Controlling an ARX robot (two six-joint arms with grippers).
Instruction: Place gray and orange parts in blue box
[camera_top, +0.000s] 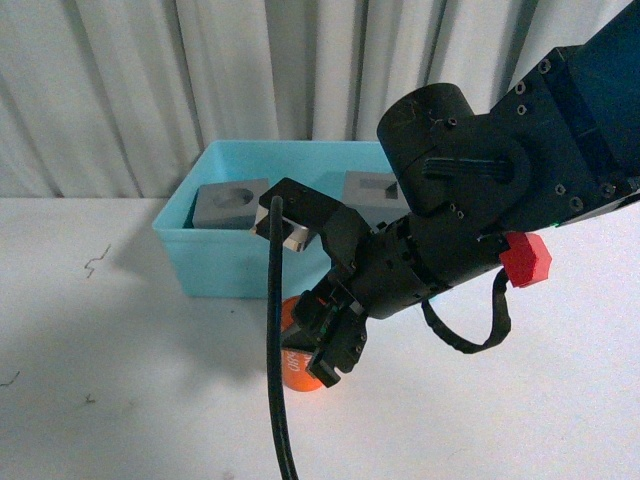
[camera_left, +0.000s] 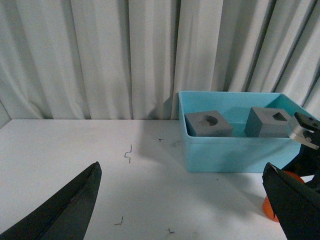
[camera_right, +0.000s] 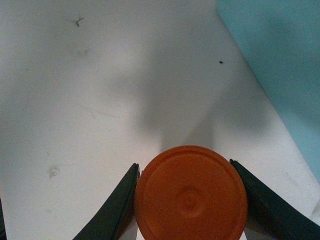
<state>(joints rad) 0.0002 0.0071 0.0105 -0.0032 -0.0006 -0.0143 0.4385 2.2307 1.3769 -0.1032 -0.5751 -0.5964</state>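
Shows the round-recess gray cube (camera_top: 232, 203) and rectangular-recess gray cube (camera_top: 375, 190) already inside the blue box (camera_top: 215, 262), upper centre of the front view. Leaves only the orange cylinder (camera_top: 292, 368), lower centre, clamped by the right gripper (camera_top: 325, 345). Shows the left gripper (camera_left: 182, 167) spread wide, empty.

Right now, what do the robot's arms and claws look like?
The right arm is chunky and black, with round joints, little screws, a dark blue part higher up and a red knob. A thick black cable hangs by it, and a thin loop curls underneath. The right gripper has black fingers. The left gripper shows two black, pointed fingers.
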